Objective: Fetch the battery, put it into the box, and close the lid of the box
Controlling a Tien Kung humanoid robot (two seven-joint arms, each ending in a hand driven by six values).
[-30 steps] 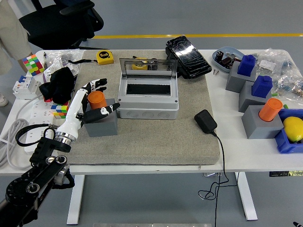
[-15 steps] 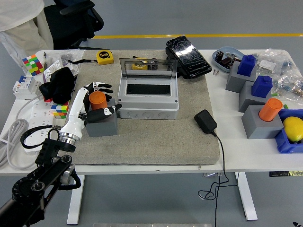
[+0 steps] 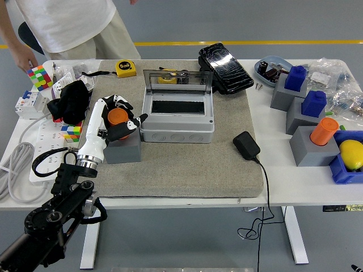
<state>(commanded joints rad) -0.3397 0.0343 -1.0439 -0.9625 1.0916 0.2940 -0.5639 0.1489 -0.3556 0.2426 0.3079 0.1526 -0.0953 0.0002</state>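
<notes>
Here the left robot hand (image 3: 116, 118) is curling around the orange battery (image 3: 118, 117) standing in its grey holder (image 3: 123, 150), seemingly gripping it for lifting toward the open-lidded box (image 3: 177, 120) alongside.

A yellow tape measure (image 3: 126, 68) lies at the grey mat's (image 3: 187, 170) far edge, a black charger (image 3: 246, 145) near its right side. Right of the mat stand blue caps (image 3: 295, 77) on grey blocks (image 3: 282, 97); a person (image 3: 74, 25) stands top left
</notes>
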